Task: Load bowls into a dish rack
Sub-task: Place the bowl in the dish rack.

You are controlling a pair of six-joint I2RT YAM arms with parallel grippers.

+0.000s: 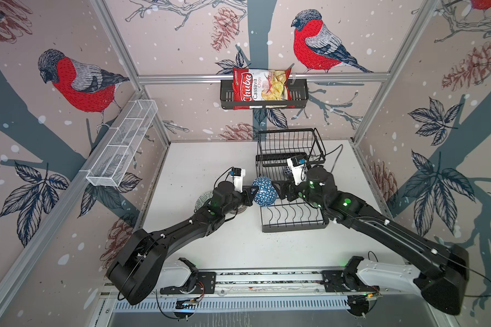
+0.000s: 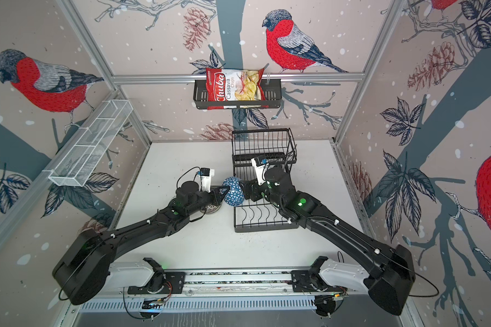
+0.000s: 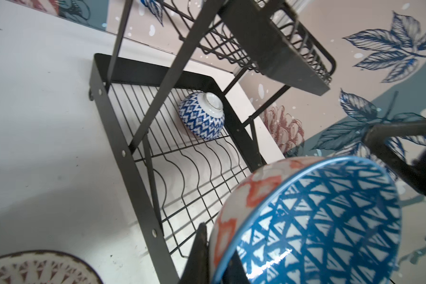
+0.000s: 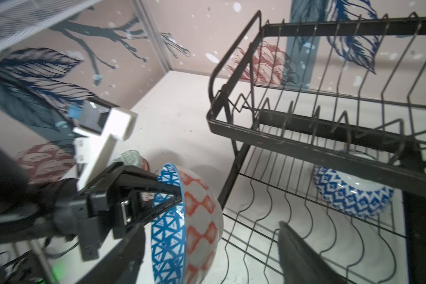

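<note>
My left fingers (image 4: 145, 178) pinch the rim of the round ceramic bowl (image 4: 199, 216), blue triangles inside, orange diamonds outside. It hangs on its side at the left edge of the black wire dish rack (image 1: 294, 228). My right fingers (image 4: 303, 253) are spread wide just beside it, on the rack side.

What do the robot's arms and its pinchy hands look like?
The left arm and right arm are chunky black tubes on white bases, with green lights, thin black cables and white clips. A white camera bracket tops each wrist. The left gripper and right gripper have black tapering fingers.
</note>
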